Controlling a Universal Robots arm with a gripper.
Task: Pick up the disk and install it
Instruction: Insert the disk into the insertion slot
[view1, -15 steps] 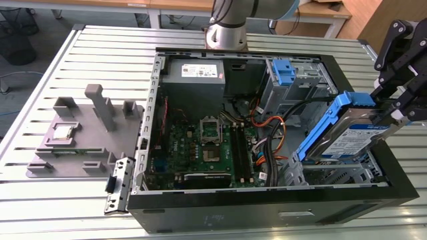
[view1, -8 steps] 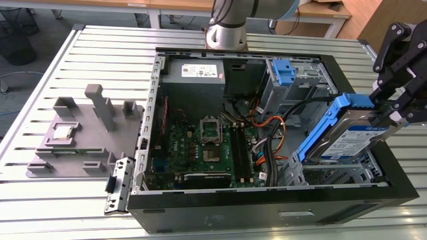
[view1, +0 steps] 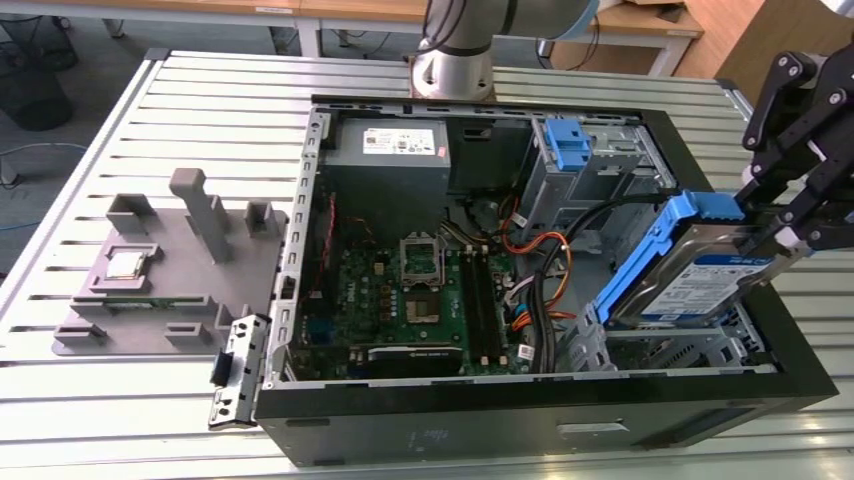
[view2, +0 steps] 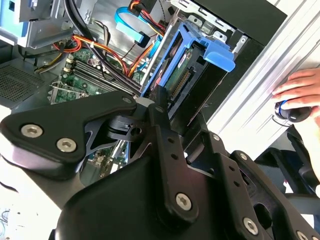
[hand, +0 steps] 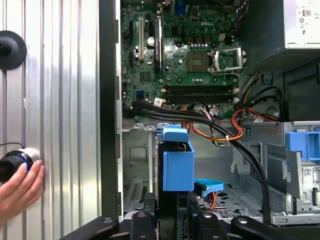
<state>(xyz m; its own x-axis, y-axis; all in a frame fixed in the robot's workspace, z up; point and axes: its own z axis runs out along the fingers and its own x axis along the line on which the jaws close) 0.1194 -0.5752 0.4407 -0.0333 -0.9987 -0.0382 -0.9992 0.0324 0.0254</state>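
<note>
Your tool (view1: 777, 238) is gripping the disk (view1: 687, 275), tilted above the drive bay (view1: 667, 350). It is probably risking snagging the black cables (view1: 607, 210) or jamming crooked.

slatted aluminium table (view1: 187, 90), ribs running left-right across the exterior view. on it, towards the exterior view's right: big black pc case (view1: 534, 425) lying on its side, open face up. at the exterior view's left, apart from the case: grey plastic fixture (view1: 174, 295) w/ upright posts, flat on the slats. btwn fixture & case, just beside the case's near corner: slim metal strip (view1: 234, 365); can't tell if it's attached to the case. robot arm base (view1: 451, 72) stands at the far edge, behind the case. in the first wrist view, bare slats beside the case wall carry a black round knob (hand: 10, 49) & a dark round device w/ blue ring (hand: 11, 166), a person's hand (hand: 20, 187) on it.
</note>
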